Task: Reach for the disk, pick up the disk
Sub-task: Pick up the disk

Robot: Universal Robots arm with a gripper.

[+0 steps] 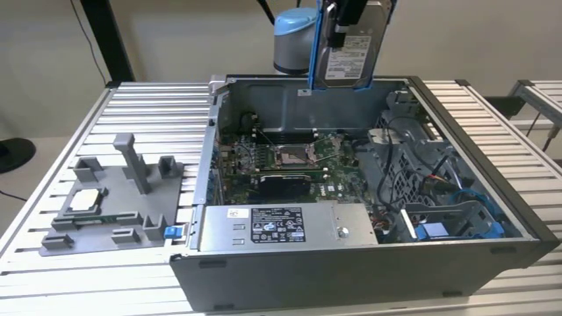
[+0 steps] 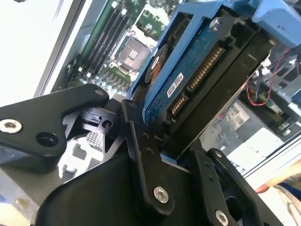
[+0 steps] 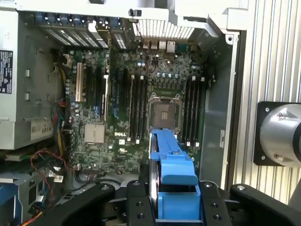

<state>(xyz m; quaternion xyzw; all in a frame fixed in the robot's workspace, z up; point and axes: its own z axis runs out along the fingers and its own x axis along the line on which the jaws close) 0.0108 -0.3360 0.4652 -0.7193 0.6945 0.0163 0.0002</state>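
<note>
I see my black gripper [image 2: 162,155] pinching the flat silver-grey metal disk [image 1: 351,49] with its blue plastic bracket [image 3: 171,169], lifted above the open grey computer case [image 1: 491,197]; rigid, dense, shock-sensitive, so the flat faces suit clamping; slatted metal table [image 1: 141,105] beneath, beige wall behind.

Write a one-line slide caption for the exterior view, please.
Robot gripper holds the disk in its blue bracket, lifted upright above the open computer case on a slatted table.
</note>
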